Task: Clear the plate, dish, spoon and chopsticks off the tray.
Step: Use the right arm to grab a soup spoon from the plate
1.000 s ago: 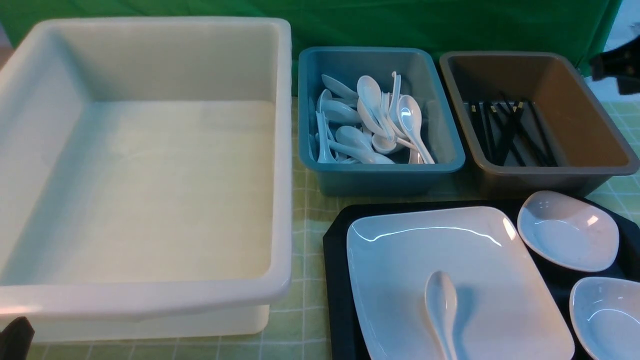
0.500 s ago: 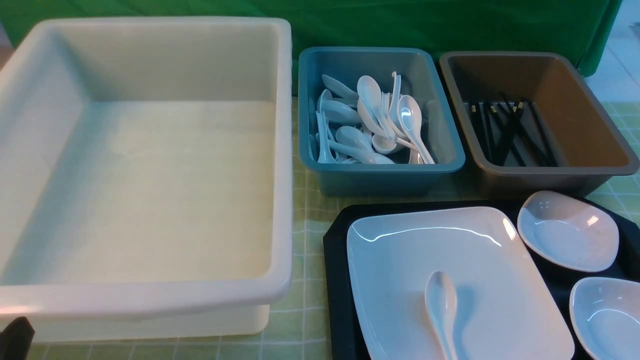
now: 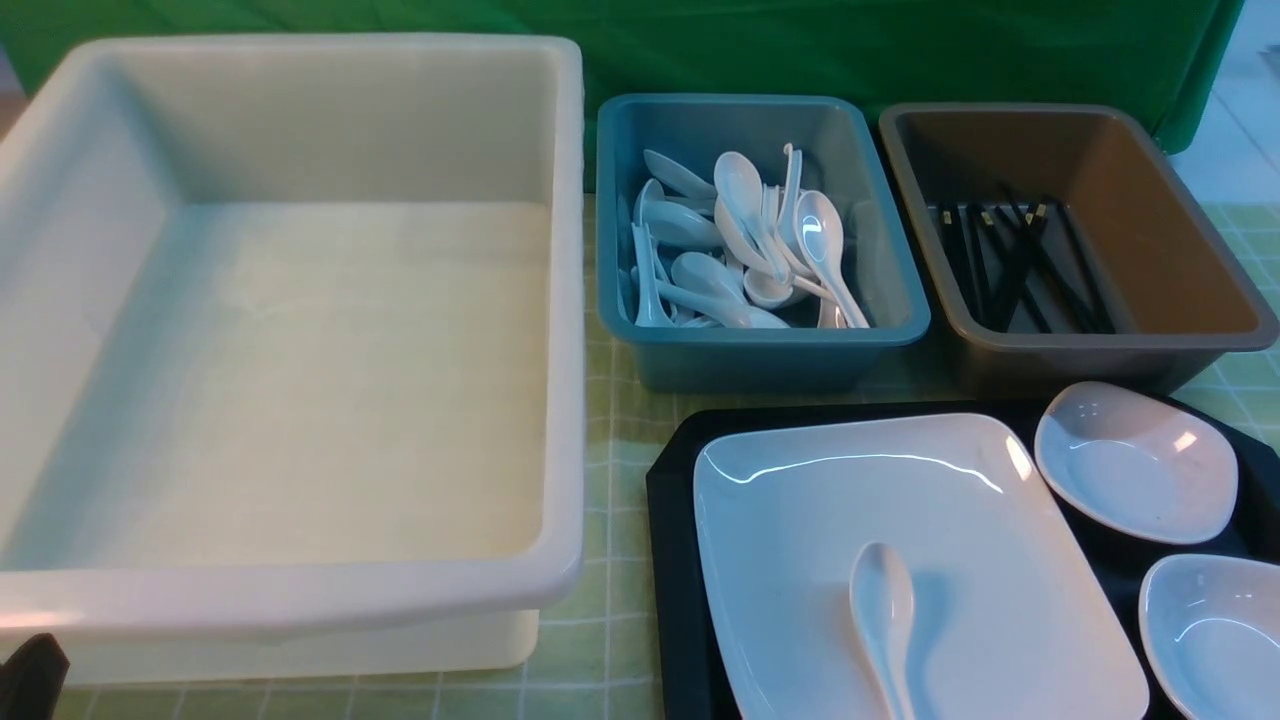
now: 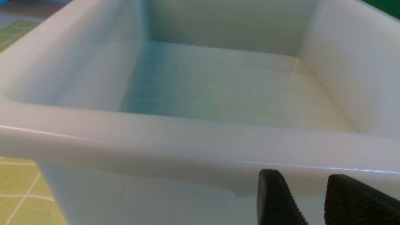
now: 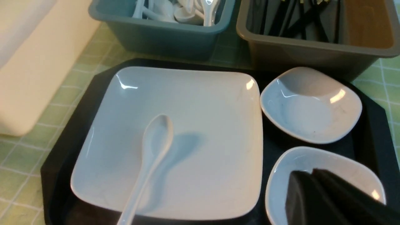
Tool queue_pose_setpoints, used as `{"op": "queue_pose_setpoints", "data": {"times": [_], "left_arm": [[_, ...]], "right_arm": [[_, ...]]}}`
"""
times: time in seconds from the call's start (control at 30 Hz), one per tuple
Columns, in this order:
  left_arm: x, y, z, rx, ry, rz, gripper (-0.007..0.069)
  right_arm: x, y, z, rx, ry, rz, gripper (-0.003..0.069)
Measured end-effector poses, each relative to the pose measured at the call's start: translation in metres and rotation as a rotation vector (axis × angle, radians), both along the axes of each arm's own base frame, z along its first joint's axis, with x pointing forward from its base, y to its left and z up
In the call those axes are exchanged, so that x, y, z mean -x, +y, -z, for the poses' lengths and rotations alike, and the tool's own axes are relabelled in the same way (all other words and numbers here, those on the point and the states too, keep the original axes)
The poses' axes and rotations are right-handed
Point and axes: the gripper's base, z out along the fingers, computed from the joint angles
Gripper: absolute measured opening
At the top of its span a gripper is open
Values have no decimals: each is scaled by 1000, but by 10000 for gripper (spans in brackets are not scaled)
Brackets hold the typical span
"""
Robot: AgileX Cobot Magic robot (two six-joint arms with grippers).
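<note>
The tray (image 3: 670, 560) is not clear yet. At the left, the white bin (image 3: 300, 595) has nothing in it, and the left gripper (image 4: 303, 176) waits by its near wall, fingers apart, holding nothing. In the middle, the blue bin (image 3: 770, 337) holds white spoons (image 3: 740, 240). At the upper right, the brown bin (image 3: 1150, 200) holds chopsticks (image 3: 1010, 265), and the right arm, there a second ago, is gone. I think the chopsticks are done. At the lower right, the plate (image 3: 880, 490) lies on the tray with the spoon (image 3: 885, 610) on it, far dish (image 3: 1135, 465) and near dish (image 3: 1215, 640) beside it. The right gripper (image 5: 304, 174) hangs by the near dish, fingers pressed together, holding nothing.
</note>
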Motion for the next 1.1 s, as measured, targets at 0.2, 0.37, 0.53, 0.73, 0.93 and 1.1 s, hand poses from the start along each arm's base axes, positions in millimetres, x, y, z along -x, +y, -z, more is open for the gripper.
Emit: {"op": "queue_pose_setpoints", "data": {"times": [0.2,0.37,0.53,0.73,0.93,1.1], "left_arm": [[0,0,0,0,0,0,223],[0,0,0,0,0,0,223],[0,0,0,0,0,0,223],[0,0,0,0,0,0,223],[0,0,0,0,0,0,223],[0,0,0,0,0,0,223]], "right_arm": [[-2,1,8,34,8,-16,19],[-2,1,7,92,-16,-48,29],[-2,1,7,115,-30,-62,34],[-3,1,6,114,-36,-62,43],[-4,1,4,106,-59,-62,55],[-4,2,3,100,-75,-61,69]]}}
